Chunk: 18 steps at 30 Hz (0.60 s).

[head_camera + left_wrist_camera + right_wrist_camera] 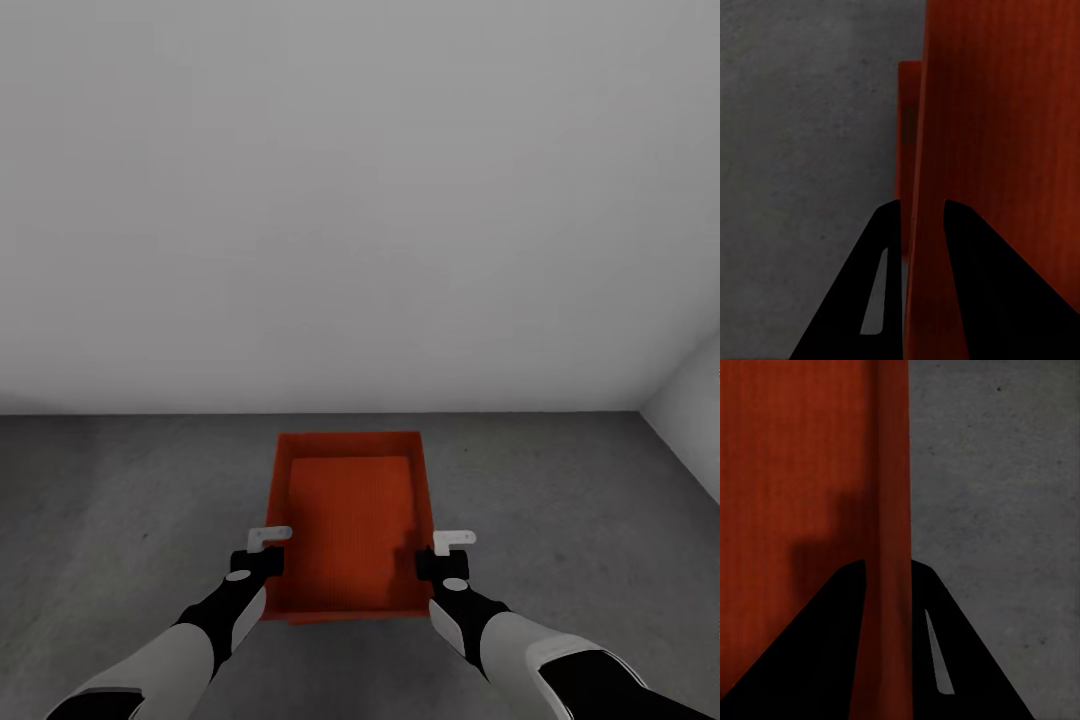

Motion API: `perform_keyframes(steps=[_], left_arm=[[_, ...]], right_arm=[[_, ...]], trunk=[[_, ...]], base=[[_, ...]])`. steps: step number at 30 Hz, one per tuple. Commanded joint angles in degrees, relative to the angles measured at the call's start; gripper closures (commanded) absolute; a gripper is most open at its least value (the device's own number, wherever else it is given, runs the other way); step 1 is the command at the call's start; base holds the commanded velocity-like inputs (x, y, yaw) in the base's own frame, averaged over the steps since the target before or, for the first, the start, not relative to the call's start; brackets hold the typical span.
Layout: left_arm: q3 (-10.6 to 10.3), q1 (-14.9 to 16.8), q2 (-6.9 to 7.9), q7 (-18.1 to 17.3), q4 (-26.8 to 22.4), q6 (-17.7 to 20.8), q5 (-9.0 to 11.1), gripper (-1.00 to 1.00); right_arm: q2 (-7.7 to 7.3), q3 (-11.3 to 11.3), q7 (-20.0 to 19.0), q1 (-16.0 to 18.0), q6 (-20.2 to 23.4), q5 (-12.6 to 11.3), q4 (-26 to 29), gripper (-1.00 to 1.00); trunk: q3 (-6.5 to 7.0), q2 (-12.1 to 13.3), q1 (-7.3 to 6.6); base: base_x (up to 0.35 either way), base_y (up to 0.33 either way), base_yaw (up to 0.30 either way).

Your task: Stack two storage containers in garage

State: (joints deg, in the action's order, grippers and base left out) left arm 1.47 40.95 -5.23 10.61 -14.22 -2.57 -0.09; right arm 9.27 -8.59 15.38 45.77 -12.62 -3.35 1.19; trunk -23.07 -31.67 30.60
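Spreading across the frame's lower half, the garage floor (120, 500) lies under one storage container (350, 520) at lower centre. The left gripper (262, 548) and right gripper (446, 551) each pinch a side wall; uneven release could tip it.

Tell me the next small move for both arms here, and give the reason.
Probably lower both arms together, level. The left hand and right hand each clamp a side wall of the storage container, which appears to hang over the grey floor. In the left wrist view a second orange edge shows below it, so it may be going onto the other bin.
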Motion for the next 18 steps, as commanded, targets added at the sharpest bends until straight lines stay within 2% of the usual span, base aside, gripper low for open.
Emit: perform_keyframes(steps=[1, 18], left_arm=[[1.6, 0.1, 2.06, 0.4, -0.2, -0.4, -0.7, 1.0], [1.6, 0.1, 2.06, 0.4, -0.2, -0.4, -0.7, 1.0]], right_arm=[[-0.74, 2.7, 0.0, 0.0, -0.2, -1.1, -0.2, 1.0], [-0.68, 2.7, 0.1, 0.0, -0.3, -1.2, -0.3, 1.0]], trunk=[[-0.07, -0.1, 0.02], [-0.07, -0.1, 0.02]], base=[[0.0, 0.0, 0.0], [0.0, 0.0, 0.016]])
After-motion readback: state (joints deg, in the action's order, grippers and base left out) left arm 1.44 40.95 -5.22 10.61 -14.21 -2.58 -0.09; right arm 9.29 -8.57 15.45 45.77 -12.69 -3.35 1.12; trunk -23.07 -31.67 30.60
